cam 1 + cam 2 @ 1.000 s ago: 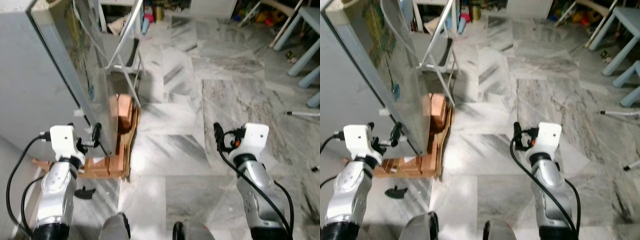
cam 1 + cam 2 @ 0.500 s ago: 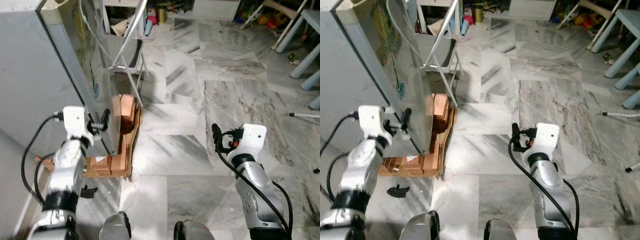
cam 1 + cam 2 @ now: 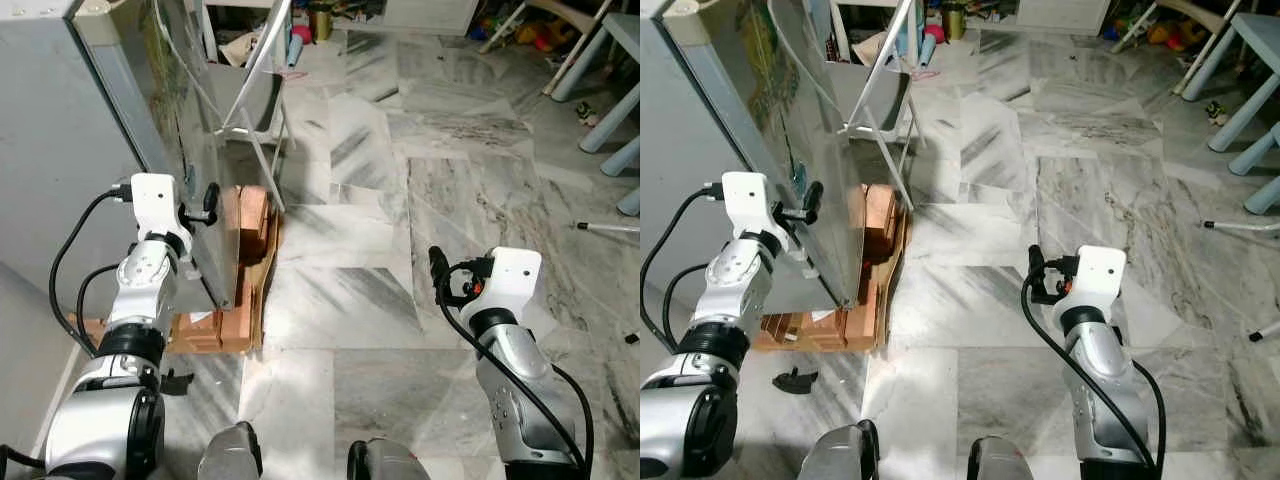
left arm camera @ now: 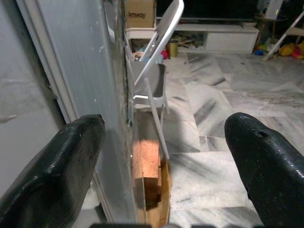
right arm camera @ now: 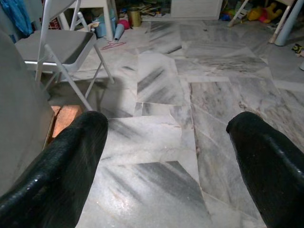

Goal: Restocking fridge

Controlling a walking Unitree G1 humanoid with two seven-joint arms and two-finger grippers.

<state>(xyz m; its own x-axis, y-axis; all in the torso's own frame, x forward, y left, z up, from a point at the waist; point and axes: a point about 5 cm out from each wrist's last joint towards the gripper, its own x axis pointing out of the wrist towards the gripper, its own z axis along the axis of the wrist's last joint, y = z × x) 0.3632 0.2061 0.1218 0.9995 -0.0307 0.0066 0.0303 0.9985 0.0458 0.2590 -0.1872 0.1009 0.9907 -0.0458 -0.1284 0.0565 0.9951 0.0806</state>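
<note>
The grey fridge stands at my left, its glossy side panel mirroring the room. My left gripper is raised against the fridge's front corner, about mid-height. It is open, and in the left wrist view its fingers straddle that vertical edge without closing on it. My right gripper hangs open over the marble floor, holding nothing, with bare tiles between its fingers.
Brown cardboard and wood pieces lie at the fridge's base. A white folding chair stands just behind them. Blue table legs and toys are at the far right. A small black object lies on the floor by my left foot.
My left arm has lifted and swung in toward the fridge's corner, ending with its fingers around the edge. The right arm has barely moved. The camera shifted slightly.
</note>
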